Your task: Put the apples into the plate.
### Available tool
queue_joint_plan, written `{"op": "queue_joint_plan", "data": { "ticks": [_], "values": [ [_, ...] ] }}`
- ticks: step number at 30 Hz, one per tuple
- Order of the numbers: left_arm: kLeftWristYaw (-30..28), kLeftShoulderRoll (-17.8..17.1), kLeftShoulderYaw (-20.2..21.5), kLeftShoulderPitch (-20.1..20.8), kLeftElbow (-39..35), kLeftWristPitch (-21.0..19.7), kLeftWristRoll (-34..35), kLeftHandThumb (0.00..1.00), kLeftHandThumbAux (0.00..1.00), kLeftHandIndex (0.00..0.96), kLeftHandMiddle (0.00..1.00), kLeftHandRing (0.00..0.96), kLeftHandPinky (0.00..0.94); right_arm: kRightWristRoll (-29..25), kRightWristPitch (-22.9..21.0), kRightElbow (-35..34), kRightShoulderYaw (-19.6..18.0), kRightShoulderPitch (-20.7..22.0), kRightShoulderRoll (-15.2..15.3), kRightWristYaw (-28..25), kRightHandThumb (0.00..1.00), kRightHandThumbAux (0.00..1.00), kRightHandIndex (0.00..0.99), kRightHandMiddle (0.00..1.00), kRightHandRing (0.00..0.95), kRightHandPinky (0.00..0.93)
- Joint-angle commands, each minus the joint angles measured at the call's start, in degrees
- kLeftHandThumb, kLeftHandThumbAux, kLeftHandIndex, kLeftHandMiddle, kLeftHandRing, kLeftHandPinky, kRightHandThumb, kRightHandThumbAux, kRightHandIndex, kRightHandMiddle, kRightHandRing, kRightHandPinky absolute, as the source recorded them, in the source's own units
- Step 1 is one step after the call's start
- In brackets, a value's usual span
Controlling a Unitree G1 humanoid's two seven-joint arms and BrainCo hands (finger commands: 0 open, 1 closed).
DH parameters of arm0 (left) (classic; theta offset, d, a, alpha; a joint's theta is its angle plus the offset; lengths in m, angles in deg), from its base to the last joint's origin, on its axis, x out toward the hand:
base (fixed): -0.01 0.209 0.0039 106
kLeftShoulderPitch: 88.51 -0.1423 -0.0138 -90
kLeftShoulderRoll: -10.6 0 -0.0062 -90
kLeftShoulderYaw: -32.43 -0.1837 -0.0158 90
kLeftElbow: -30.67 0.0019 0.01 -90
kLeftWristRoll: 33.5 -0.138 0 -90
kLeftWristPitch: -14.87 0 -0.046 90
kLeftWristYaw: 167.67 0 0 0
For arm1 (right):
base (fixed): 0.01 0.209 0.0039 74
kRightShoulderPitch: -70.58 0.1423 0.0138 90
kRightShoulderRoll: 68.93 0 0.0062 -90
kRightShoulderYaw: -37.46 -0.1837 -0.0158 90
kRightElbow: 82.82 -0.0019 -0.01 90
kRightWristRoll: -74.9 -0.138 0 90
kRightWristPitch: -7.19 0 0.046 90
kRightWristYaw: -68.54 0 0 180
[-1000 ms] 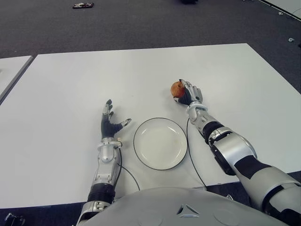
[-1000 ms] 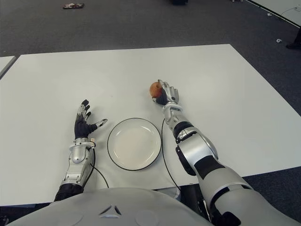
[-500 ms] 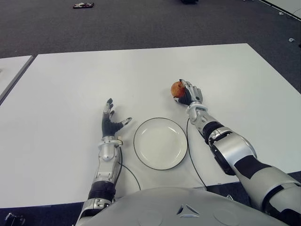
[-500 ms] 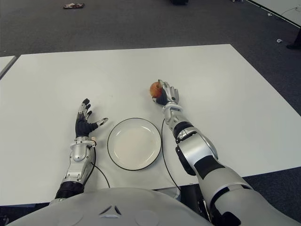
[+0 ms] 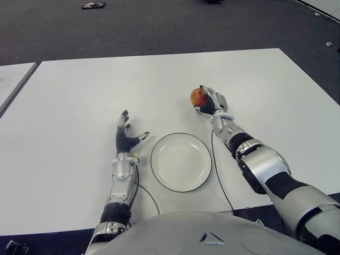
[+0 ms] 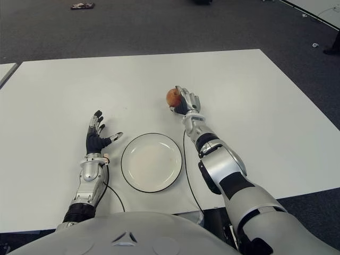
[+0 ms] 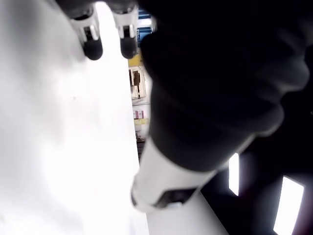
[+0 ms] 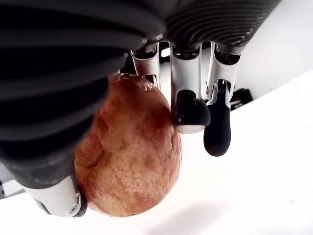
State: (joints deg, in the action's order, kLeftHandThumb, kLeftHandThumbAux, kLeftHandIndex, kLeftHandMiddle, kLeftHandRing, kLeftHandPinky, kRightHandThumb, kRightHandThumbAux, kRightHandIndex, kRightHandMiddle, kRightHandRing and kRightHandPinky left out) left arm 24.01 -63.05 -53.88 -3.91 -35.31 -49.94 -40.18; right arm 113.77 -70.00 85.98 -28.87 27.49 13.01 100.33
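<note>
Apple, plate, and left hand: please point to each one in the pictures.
apple (image 5: pixel 198 96), left eye view, its red side.
plate (image 5: pixel 181 161), left eye view, bare white middle.
left hand (image 5: pixel 125 141), left eye view, dark palm.

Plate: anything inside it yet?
No. The plate is empty, its whole white inside in view, nothing covering it. The one apple visible is gripped in the right hand, beyond the plate. The left hand shows open, left of it.

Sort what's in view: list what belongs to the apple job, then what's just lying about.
Job:
apple, held in the right hand
plate, nothing on it
table

Lying about:
left hand, open, left of the plate
small dark object on the floor beyond the table
</note>
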Motion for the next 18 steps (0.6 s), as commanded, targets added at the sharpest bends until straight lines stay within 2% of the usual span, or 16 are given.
{"op": "queue_joint_plan", "data": {
  "ticks": [1,14,18],
  "values": [
    [0.6,0.2,0.0,0.1,1.8,-0.4,-0.1,0.000,0.463,0.000,0.019,0.014,0.027,-0.5,1.9,-0.4,-0.3,2.5,1.2,-0.8,0.747,0.712,0.439,0.866,0.859,0.847],
    [1.3,0.4,-0.2,0.7,2.7,0.3,-0.4,0.000,0.463,0.000,0.023,0.019,0.035,-0.3,7.1,-1.7,0.3,4.4,2.4,0.6,0.749,0.711,0.440,0.865,0.863,0.862],
    [1.4,0.4,-0.2,0.7,2.9,0.4,-0.4,0.000,0.464,0.000,0.025,0.020,0.034,0.0,9.9,-2.7,0.6,4.8,2.8,1.9,0.749,0.711,0.440,0.871,0.867,0.868]
  ]
}}
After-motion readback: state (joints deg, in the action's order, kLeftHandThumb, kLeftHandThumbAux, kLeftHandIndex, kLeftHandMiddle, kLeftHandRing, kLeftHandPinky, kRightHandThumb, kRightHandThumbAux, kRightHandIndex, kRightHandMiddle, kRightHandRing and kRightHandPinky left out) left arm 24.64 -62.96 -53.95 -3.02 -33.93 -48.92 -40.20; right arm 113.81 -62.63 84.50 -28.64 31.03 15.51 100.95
